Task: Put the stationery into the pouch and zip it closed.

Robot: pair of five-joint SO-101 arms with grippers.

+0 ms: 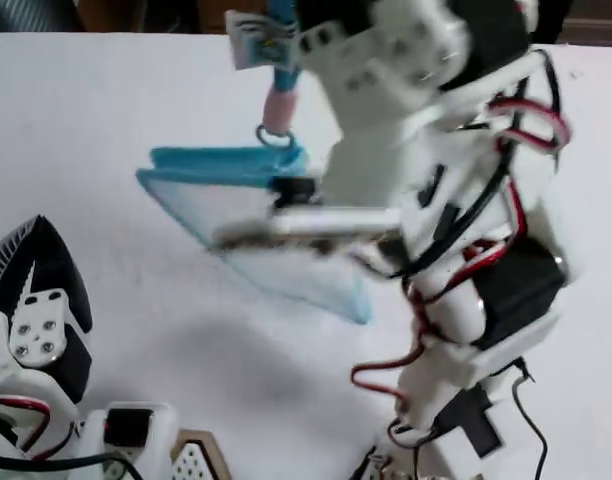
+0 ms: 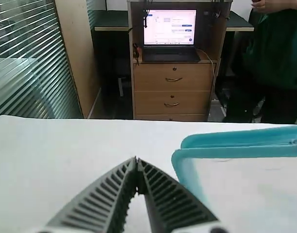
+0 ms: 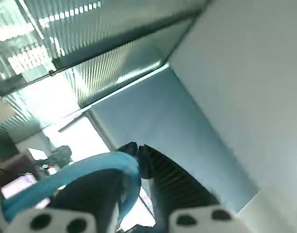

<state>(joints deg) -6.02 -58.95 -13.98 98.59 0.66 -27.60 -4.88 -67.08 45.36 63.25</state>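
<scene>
Right tool (image 3: 138,148) clamping pouch (image 1: 246,200) strap, left tool (image 2: 137,162) closed nearby

Surface and material findings, table and rig.
Pouch (image 1: 286,272): clear, smooth, slightly glossy plastic panel with opaque blue trim (image 2: 236,143); ring (image 1: 272,136) at its 12 o'clock looks like metal and carries a pink matt strap (image 1: 279,108); table (image 1: 136,330): white, matt, even; left gripper (image 2: 137,162) and right gripper (image 3: 138,148): dark matt plastic, ribbed on the inner faces; arm housings (image 1: 386,60): white, smooth, faintly glossy plastic; drawer unit (image 2: 172,92) at 12 o'clock beyond the table: wood-look fronts, metal handles.
</scene>
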